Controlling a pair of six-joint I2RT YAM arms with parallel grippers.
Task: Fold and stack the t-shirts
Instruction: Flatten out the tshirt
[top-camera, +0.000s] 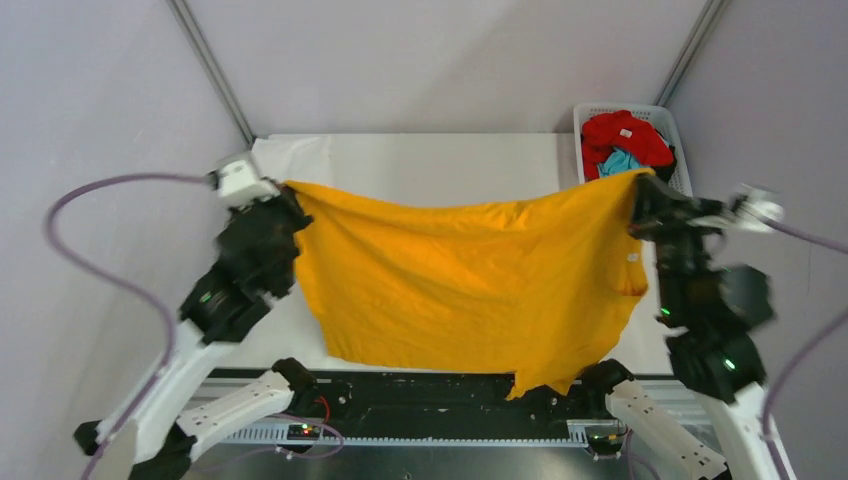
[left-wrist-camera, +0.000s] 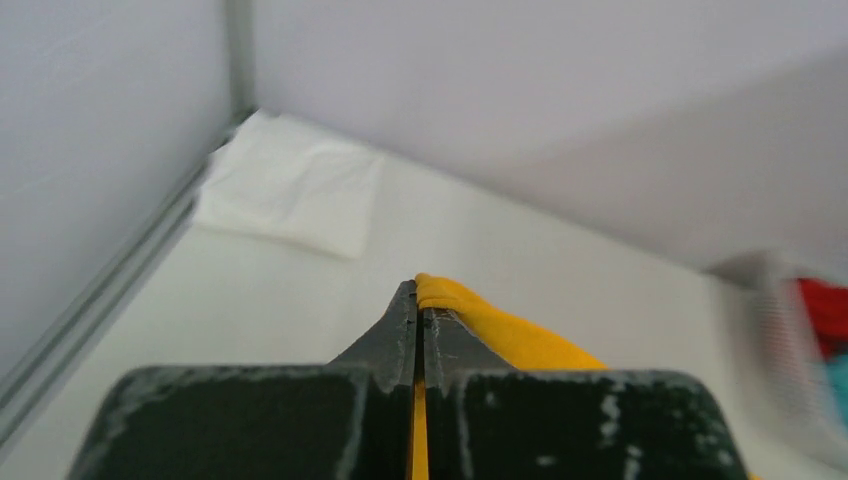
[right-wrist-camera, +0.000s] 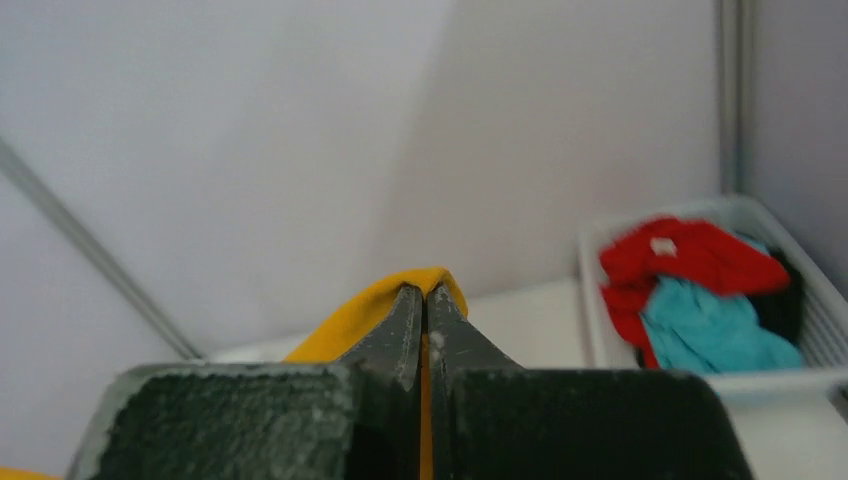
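Note:
The mustard-orange t-shirt (top-camera: 465, 285) hangs spread in the air between both arms, sagging in the middle, its lower edge near the arm bases. My left gripper (top-camera: 288, 195) is shut on its left top corner (left-wrist-camera: 470, 310). My right gripper (top-camera: 640, 190) is shut on its right top corner (right-wrist-camera: 380, 300). A folded white t-shirt (top-camera: 295, 155) lies at the table's far left corner, also seen in the left wrist view (left-wrist-camera: 290, 185). Red (top-camera: 625, 135) and turquoise (top-camera: 618, 162) t-shirts lie crumpled in the basket, also in the right wrist view (right-wrist-camera: 690, 255).
The white lattice basket (top-camera: 680, 150) stands at the table's far right corner, close behind my right gripper. The white table (top-camera: 450, 165) shows beyond the hanging shirt. Grey walls and metal posts close in the back and sides.

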